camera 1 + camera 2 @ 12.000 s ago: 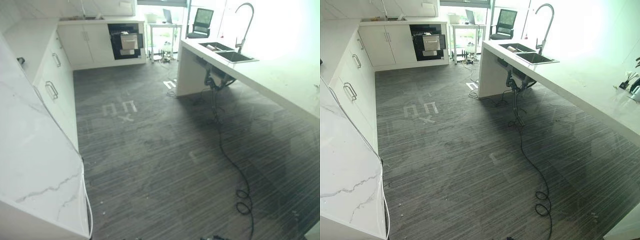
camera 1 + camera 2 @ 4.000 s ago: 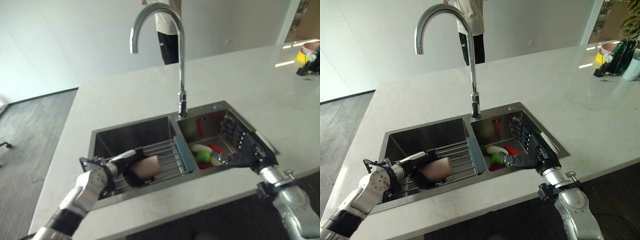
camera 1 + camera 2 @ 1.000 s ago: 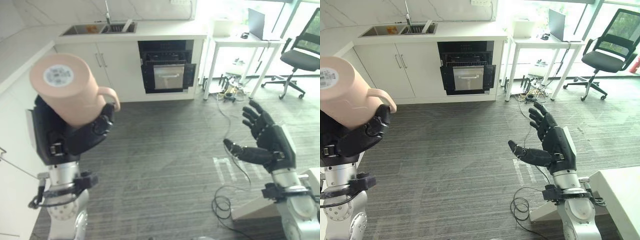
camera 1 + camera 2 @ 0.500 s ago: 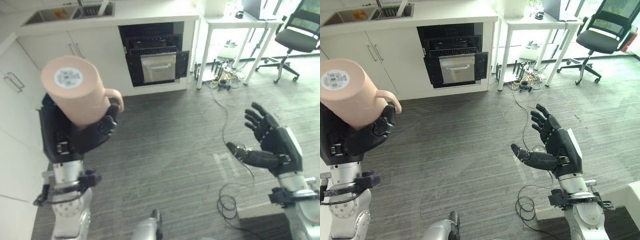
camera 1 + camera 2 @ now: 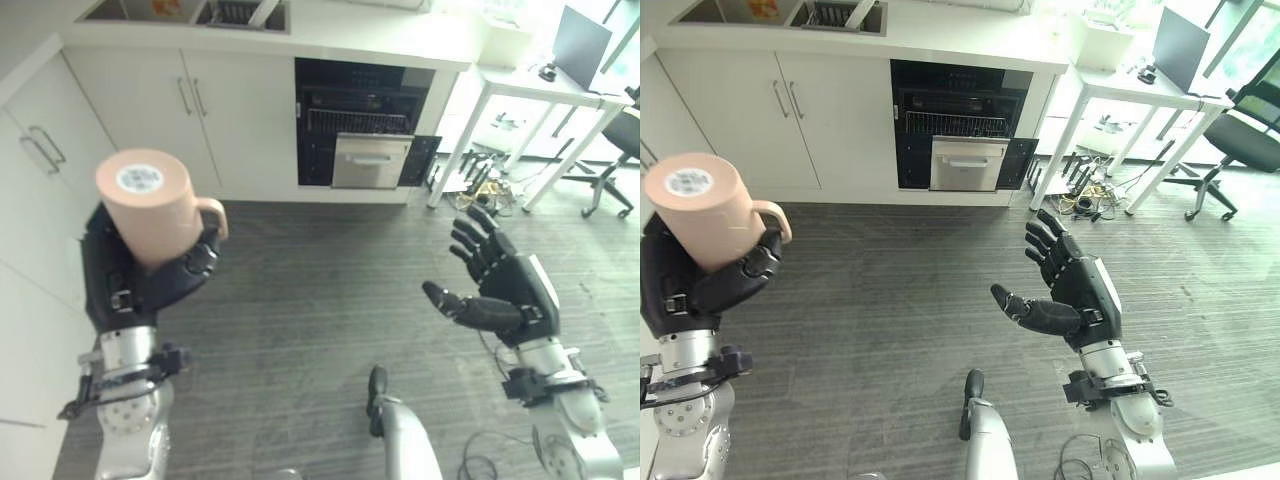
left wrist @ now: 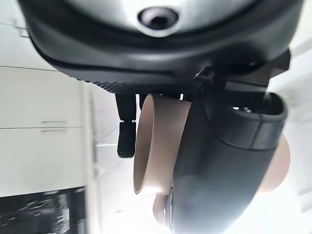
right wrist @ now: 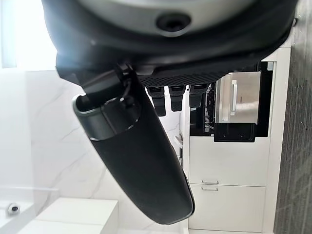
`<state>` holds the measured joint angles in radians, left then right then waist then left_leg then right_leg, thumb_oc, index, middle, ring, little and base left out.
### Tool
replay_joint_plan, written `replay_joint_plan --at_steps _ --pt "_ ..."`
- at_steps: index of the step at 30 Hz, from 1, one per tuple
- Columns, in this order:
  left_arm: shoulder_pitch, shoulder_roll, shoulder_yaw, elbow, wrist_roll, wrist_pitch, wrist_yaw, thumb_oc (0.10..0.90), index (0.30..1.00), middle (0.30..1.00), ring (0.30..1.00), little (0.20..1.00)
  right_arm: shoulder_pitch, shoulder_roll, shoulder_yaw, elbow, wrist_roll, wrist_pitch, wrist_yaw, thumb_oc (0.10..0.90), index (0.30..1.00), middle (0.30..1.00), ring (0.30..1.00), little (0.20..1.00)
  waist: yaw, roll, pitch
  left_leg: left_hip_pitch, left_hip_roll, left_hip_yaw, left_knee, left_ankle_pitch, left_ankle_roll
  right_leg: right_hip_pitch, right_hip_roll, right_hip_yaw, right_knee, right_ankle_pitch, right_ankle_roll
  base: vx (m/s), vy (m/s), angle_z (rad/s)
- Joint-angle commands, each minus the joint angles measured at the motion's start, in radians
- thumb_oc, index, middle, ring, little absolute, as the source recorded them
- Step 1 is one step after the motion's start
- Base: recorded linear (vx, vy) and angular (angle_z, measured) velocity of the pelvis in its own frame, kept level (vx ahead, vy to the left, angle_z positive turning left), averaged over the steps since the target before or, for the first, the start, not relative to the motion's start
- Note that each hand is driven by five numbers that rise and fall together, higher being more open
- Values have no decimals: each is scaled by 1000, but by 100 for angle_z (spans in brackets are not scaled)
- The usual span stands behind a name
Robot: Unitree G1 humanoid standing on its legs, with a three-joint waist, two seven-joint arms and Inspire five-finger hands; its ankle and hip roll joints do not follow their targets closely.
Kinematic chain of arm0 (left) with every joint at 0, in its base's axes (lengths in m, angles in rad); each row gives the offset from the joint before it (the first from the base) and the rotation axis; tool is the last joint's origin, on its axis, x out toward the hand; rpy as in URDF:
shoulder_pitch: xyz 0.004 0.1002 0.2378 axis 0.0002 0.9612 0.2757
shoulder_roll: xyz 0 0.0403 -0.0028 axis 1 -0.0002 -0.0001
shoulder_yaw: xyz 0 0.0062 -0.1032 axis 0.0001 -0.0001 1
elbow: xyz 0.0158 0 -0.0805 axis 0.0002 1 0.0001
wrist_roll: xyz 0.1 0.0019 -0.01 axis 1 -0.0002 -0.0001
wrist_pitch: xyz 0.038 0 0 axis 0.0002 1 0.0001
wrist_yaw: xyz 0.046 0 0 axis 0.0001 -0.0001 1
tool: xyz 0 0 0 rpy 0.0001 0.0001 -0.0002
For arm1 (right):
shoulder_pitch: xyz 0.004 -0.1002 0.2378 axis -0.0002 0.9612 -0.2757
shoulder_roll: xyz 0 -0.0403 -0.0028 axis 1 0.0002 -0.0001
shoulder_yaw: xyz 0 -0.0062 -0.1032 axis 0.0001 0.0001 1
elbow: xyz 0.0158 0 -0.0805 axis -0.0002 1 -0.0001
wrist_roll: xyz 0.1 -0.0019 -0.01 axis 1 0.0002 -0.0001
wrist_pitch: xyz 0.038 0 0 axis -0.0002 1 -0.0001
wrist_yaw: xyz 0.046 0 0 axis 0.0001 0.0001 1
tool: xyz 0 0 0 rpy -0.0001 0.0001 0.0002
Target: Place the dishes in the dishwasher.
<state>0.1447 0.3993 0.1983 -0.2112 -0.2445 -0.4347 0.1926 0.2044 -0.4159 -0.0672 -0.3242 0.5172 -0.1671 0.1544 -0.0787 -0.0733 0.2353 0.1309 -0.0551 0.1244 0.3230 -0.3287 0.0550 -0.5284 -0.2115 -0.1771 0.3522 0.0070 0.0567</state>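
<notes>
A matt, smooth pink mug (image 5: 150, 205) is sitting in the left hand (image 5: 135, 280), itself looking like dark matt plastic. Ahead, the dishwasher (image 5: 365, 140) is showing glossy black and brushed metal.

Pink mug, upside down in my left hand

I see the mug (image 5: 155, 205) gripped in the left hand (image 5: 135, 285), tilted, its flat base with a round sticker facing up toward me, handle sticking out beside the thumb. The open dishwasher (image 5: 362, 140) sits well beyond the hand, under the tabletop.
</notes>
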Motion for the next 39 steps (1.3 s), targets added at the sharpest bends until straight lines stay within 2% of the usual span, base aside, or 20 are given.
replay_joint_plan --at_steps 1,3,5,8,9,10,11,12,14,15,17,21,22,26,28,31,33,34,36,39 --pt "-59 78 -1 -213 51 -89 32 400 300 300 300 300 -75 -47 -89 -112 69 -105 -11 800 900 900 900 900 7 7 -107 -70 42 -99 -23 24 -77 193 -9 -12 -52 52 140 411 -309 6" --pt "-54 74 -1 -208 33 -86 30 400 300 300 300 300 -90 -50 -80 -108 47 -94 -34 800 900 900 900 900 7 9 -128 -31 58 -95 -23 5 -90 217 4 -17 -52 48 127 437 -307 4" --pt "-43 68 -3 -210 31 -97 15 400 300 300 300 300 -97 -57 -82 -104 29 -101 -46 800 900 900 900 900 8 33 -145 4 99 -96 -23 116 -129 247 55 -16 -52 15 89 396 -278 -27" --pt "-42 61 -11 -204 28 -98 10 400 300 300 300 300 -94 -78 -95 -94 42 -97 -54 800 900 900 900 900 12 43 -150 20 125 -87 -23 291 -167 288 103 3 -52 -32 50 269 -220 -28" --pt "-42 56 -12 -199 24 -101 5 400 300 300 300 300 -92 -83 -100 -88 47 -99 -49 800 900 900 900 900 13 34 -151 37 129 -75 -23 363 -178 303 112 19 -52 -47 36 333 -336 -57" --pt "-34 48 -16 -192 21 -117 -4 400 300 300 300 300 -87 -85 -106 -75 52 -105 -36 800 900 900 900 900 23 6 -136 -5 135 -43 100 450 -189 347 114 33 -52 -71 8 407 -462 -67" --pt "-26 38 -20 -179 12 -143 -27 400 300 300 300 300 -80 -81 -110 -58 36 -114 -23 800 900 900 900 900 41 -21 -106 -146 127 0 287 437 -176 397 107 41 -52 -89 -17 355 -405 -77" --pt "-27 36 -23 -171 9 -150 -35 400 300 300 300 300 -81 -81 -109 -53 29 -114 -29 800 900 900 900 900 51 -22 -97 -198 120 4 300 420 -163 410 109 41 -52 -93 -16 298 -231 -48" --pt "-23 34 -19 -162 -9 -162 -46 400 300 300 300 300 -92 -81 -102 -48 27 -108 -41 800 900 900 900 900 67 -11 -86 -235 93 32 191 372 -134 425 129 54 -52 -114 0 308 26 -57" --pt "-7 36 -12 -159 -12 -164 -41 400 300 300 300 300 -102 -69 -87 -48 10 -96 -42 800 900 900 900 900 78 16 -81 -247 103 74 -23 368 -134 442 174 95 -52 -146 21 396 143 -65" --pt "-7 37 -20 -157 -5 -156 -24 400 300 300 300 300 -100 -62 -74 -52 -3 -93 -47 800 900 900 900 900 87 59 -76 -365 144 28 -23 299 -148 464 221 119 -52 -167 33 346 181 -70" --pt "-26 26 -39 -151 7 -165 -17 400 300 300 300 300 -88 -83 -78 -65 -8 -95 -62 800 900 900 900 900 100 81 -93 -481 169 -5 -23 340 -185 515 248 137 -52 -214 25 329 226 -55" --pt "-37 38 -33 -150 -5 -160 -8 400 300 300 300 300 -72 -95 -107 -73 15 -85 -38 800 900 900 900 900 88 83 -110 -457 171 21 -23 326 -168 537 226 134 -52 -226 39 482 438 -20" --pt "-72 53 -40 -154 -12 -144 0 400 300 300 300 300 -60 -92 -123 -94 12 -74 -35 800 900 900 900 900 79 67 -138 -424 139 22 -23 296 -130 567 200 134 -52 -226 55 220 201 4" --pt "-93 54 -51 -148 -6 -145 0 400 300 300 300 300 -67 -82 -118 -96 -10 -75 -49 800 900 900 900 900 77 50 -147 -404 114 13 -23 279 -111 565 171 118 -52 -184 71 190 124 57" --pt "-127 56 -56 -147 -7 -122 -9 400 300 300 300 300 -104 -62 -110 -73 -12 -58 -70 800 900 900 900 900 101 26 -160 -383 86 -3 -23 257 -87 602 124 47 -52 -133 94 227 119 34" --pt "-126 55 -55 -157 9 -120 -13 400 300 300 300 300 -122 -39 -97 -77 -23 -44 -62 800 900 900 900 900 109 18 -161 -369 73 0 -23 247 -66 648 115 10 -52 23 135 212 143 22" --pt "-126 56 -59 -160 27 -121 -5 400 300 300 300 300 -127 -24 -81 -79 -38 -40 -52 800 900 900 900 900 102 34 -149 -334 72 -26 -23 230 -54 617 125 3 -1 111 140 181 148 1" --pt "-127 57 -51 -157 36 -119 6 400 300 300 300 300 -134 -18 -64 -74 -54 -35 -42 800 900 900 900 900 98 44 -135 -308 74 -42 -23 217 -52 549 111 -14 43 108 131 133 62 1" --pt "-143 66 -43 -154 24 -105 13 400 300 300 300 300 -140 -24 -58 -64 -36 -32 -35 800 900 900 900 900 99 33 -126 -283 83 -57 -23 203 -64 517 73 -60 -52 72 119 128 -147 6"
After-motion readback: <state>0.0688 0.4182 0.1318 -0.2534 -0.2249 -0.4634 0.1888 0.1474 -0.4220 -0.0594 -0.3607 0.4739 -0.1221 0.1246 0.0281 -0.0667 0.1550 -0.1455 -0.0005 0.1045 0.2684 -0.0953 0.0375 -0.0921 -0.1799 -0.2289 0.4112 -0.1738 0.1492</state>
